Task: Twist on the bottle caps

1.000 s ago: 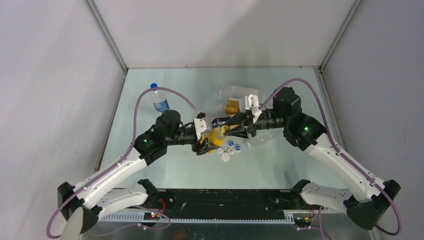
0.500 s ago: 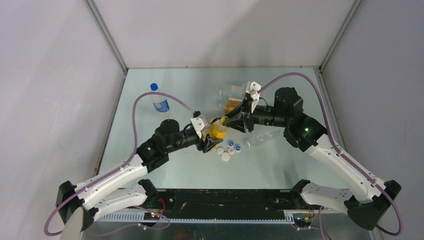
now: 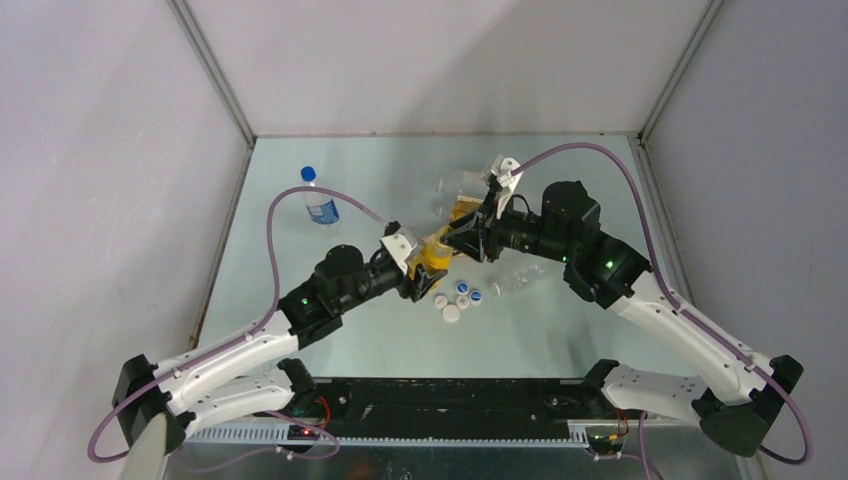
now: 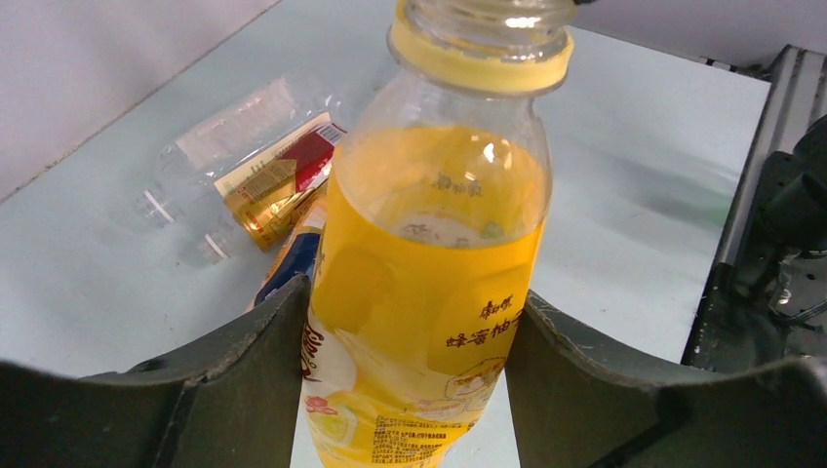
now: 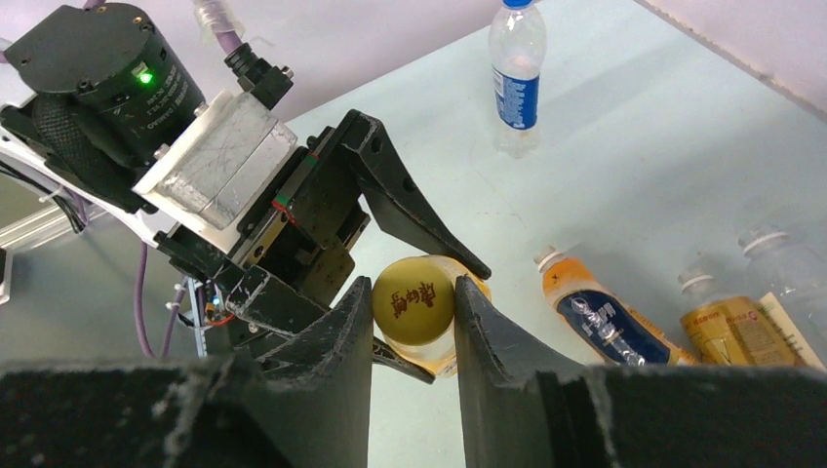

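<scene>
Pale green tabletop [image 3: 350,180] and grey walls framed a crowded middle, where your two arms met over one bottle.

The main risk, as I judged it, was a cross-threaded cap. The yellow cap [image 5: 410,304] had to meet the open threaded neck squarely, and any tilt between the two wrists would make it bite crooked or skip. The orange-yellow bottle [image 4: 434,195] was empty and appeared uncapped in the left wrist view. Twisting could also spin the smooth body inside its grip rather than turn the cap. Both sets of fingers sat very close together, so a clash was possible. The loose caps [image 3: 452,313] lay just beside the work and could be knocked away.

Your left gripper [image 4: 408,322] was spread to the bottle's width, both fingers pressed against its labelled body, holding it off to the side of the lying gold-and-red bottle [image 4: 268,180]. Your right gripper [image 5: 414,285] was narrowed to cap width, pinching the yellow cap right at the bottle's top. Whether the cap touched the threads, you could not tell.
</scene>
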Controlling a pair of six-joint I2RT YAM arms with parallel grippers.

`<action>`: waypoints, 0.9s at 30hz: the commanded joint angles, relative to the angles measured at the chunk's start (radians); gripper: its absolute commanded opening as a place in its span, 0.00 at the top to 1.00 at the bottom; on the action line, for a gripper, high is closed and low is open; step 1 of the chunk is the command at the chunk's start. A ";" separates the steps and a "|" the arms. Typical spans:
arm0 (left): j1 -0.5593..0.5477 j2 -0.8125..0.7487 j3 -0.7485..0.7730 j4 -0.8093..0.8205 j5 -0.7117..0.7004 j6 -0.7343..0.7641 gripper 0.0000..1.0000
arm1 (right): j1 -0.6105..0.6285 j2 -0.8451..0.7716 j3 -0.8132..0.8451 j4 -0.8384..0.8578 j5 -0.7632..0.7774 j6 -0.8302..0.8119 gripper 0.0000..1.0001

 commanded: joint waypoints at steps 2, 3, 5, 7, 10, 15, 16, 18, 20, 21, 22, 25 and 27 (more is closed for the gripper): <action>-0.028 -0.006 0.093 0.180 -0.090 0.041 0.95 | 0.029 0.032 -0.018 -0.167 0.003 0.050 1.00; -0.031 -0.001 0.095 0.174 -0.100 0.046 0.94 | 0.031 0.036 -0.009 -0.175 0.007 0.050 1.00; -0.040 0.007 0.100 0.159 -0.132 0.062 0.95 | 0.035 0.051 0.010 -0.209 0.022 0.051 1.00; -0.053 0.018 0.116 0.135 -0.159 0.080 0.95 | 0.039 0.070 0.027 -0.245 0.035 0.044 1.00; -0.064 0.030 0.137 0.106 -0.182 0.086 0.96 | 0.052 0.090 0.032 -0.267 0.049 0.037 1.00; -0.065 0.037 0.169 0.084 -0.203 0.048 0.98 | 0.080 0.109 0.033 -0.276 0.074 0.011 1.00; -0.065 0.037 0.171 0.080 -0.204 0.045 0.99 | 0.081 0.111 0.033 -0.277 0.071 0.010 1.00; -0.065 0.032 0.178 0.074 -0.198 0.036 0.99 | 0.082 0.114 0.033 -0.282 0.066 0.001 1.00; -0.064 0.024 0.187 0.064 -0.192 0.029 1.00 | 0.081 0.115 0.033 -0.292 0.057 -0.023 1.00; -0.064 0.022 0.193 0.046 -0.184 0.028 1.00 | 0.082 0.113 0.033 -0.300 0.048 -0.033 1.00; -0.064 0.019 0.209 0.034 -0.180 0.027 1.00 | 0.082 0.112 0.033 -0.305 0.046 -0.055 1.00; -0.063 0.019 0.244 -0.052 -0.155 0.028 1.00 | 0.074 0.105 0.033 -0.333 0.041 -0.098 1.00; -0.061 0.022 0.269 -0.107 -0.135 0.033 1.00 | 0.066 0.099 0.034 -0.346 0.035 -0.120 1.00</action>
